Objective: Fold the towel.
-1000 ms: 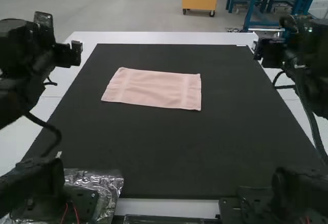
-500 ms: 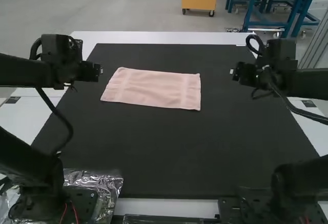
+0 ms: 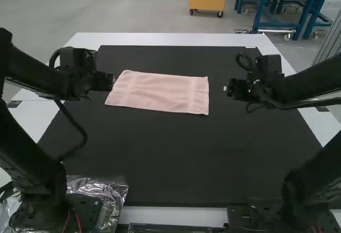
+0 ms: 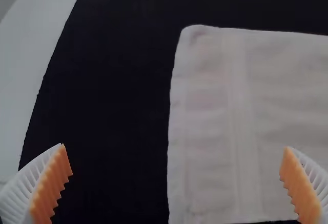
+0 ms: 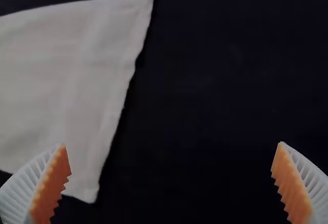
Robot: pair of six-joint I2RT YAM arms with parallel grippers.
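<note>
Pale pink towel (image 3: 160,91), rectangular, laid flat, a band near each short end, on a black mat (image 3: 176,158). Left gripper (image 3: 111,81), by the towel's left end: fingers wide apart, holding nothing. Right gripper (image 3: 227,90), off the towel's right end: likewise wide apart, empty. White table (image 3: 170,39), extending beyond the towel. Crinkled silver plastic (image 3: 115,189), nearer than the towel.

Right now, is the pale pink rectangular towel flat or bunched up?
Flat: the towel lies smooth on the black mat, its four corners laid out. Whether it is layered, I cannot tell.
</note>
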